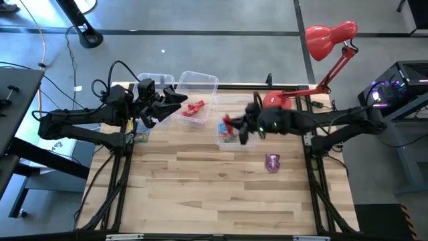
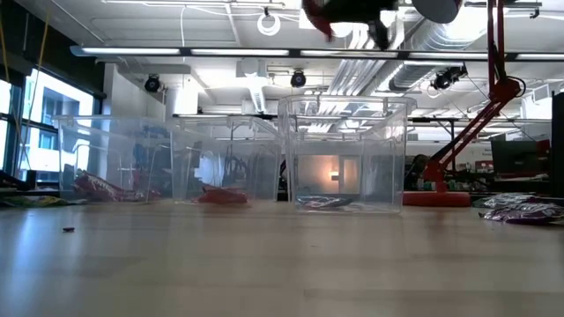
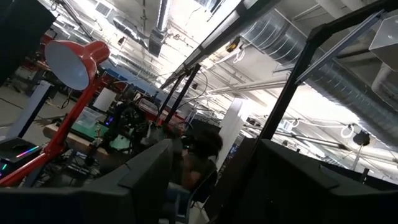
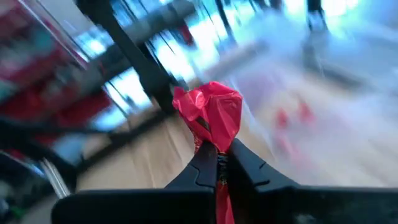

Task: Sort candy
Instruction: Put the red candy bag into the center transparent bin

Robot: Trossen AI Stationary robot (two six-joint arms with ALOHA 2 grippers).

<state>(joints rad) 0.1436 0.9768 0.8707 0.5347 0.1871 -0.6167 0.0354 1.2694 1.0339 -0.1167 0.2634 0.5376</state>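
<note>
The right hand (image 4: 219, 163) is clamped on a red candy (image 4: 210, 115), the wrapper bunched up above the pinched fingertips and a tail of it hanging down between them. In the high view that hand (image 1: 231, 126) is held in the air, off the bench (image 1: 214, 194), over the near clear bin (image 1: 219, 137), which already has blue-green and red pieces in it; the low view shows the hand and its red piece high above the bin rims. The relation that matters is which bin lies where from the hand: the bin with two red candies (image 1: 194, 109) in it, the middle clear bin (image 1: 200, 82), sits just farther from the camera side and toward the left arm, so by my judgement the carried piece belongs there and the hand needs to travel that way before letting go, rather than drop straight down. The left hand (image 1: 175, 100) hovers near that same bin's edge, probably open, though its wrist view points up into the room and I cannot tell for sure. One purple packet (image 1: 272, 161) lies loose on the bench, nearer the right arm.
</note>
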